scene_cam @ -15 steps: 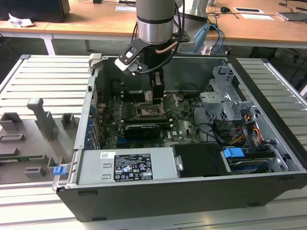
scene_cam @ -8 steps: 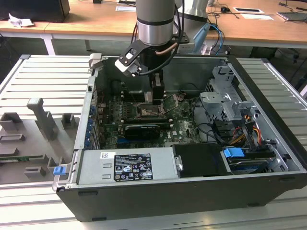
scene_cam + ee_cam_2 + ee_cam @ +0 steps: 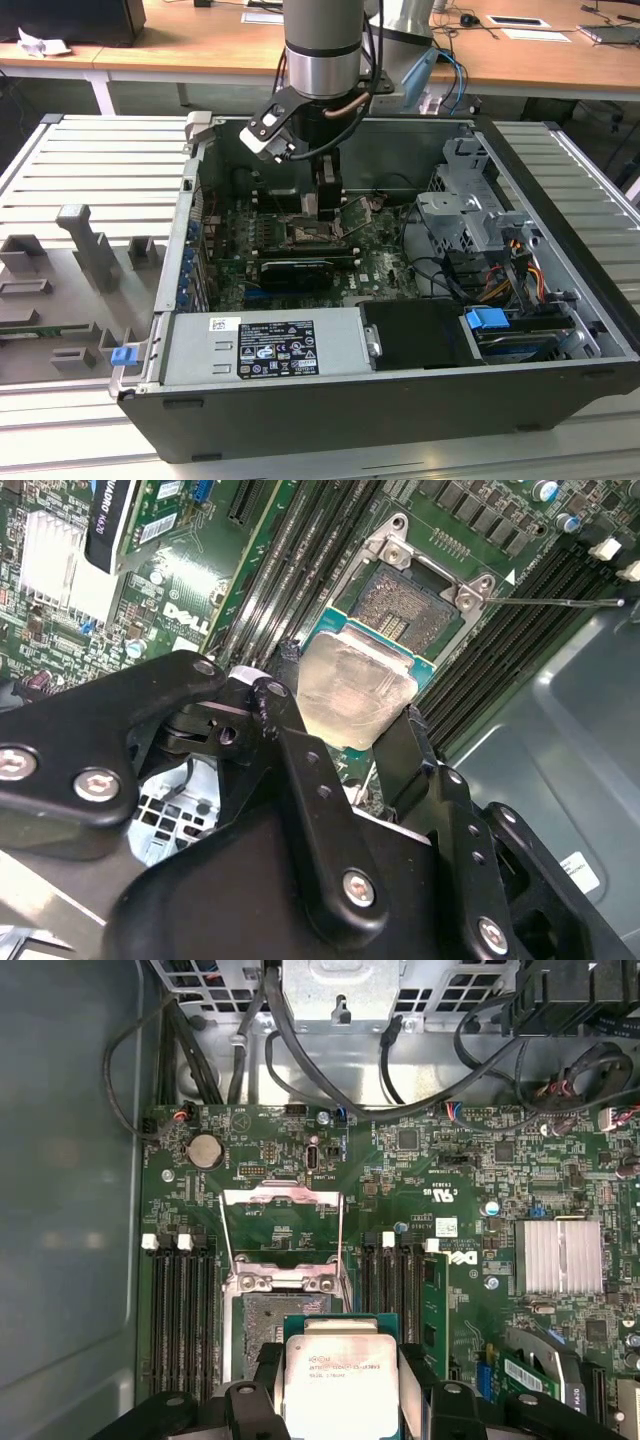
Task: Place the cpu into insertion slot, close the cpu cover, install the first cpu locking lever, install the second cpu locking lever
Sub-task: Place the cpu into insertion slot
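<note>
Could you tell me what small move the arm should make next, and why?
Probably ease the cpu across until it sits squarely over the socket: the gripper holds it offset from the bare socket, and the cpu cover is open.

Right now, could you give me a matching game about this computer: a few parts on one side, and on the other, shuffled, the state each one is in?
Things:
1. cpu
2. cpu cover
3. insertion slot
4. grey power supply box

States:
A. empty, contacts bare
B. lying along the case wall, label facing up
C. gripped in the pincer
D. swung open, off the slot

Pairs: 1-C, 2-D, 3-A, 4-B
</note>
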Controlling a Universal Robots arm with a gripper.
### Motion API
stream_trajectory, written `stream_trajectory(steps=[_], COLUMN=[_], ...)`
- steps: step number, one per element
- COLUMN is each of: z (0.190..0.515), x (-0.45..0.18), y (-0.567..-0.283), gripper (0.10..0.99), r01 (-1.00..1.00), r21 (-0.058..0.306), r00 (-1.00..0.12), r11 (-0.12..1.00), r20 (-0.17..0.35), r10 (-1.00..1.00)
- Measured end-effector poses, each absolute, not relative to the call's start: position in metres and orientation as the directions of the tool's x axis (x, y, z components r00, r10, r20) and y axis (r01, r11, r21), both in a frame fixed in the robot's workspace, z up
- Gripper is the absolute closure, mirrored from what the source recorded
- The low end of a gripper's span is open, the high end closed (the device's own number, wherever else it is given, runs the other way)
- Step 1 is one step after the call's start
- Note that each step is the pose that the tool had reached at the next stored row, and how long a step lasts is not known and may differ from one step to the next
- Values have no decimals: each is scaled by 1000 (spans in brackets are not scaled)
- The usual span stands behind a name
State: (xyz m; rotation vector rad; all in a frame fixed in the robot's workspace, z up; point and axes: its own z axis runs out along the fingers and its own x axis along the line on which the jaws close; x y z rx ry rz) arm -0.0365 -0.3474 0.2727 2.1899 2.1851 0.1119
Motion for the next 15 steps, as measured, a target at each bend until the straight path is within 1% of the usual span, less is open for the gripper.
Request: stream_trajectory(steps=[6,10,15], z=[270,267,264], x=[-37,-37,-36], y=[-347,-340,-338], gripper=[545,545,545], r01=[996,997,997], r21=[84,83,83], r00=[3,6,7], r11=[-5,-7,-9], r20=[19,18,17], r10=[1000,1000,1000])
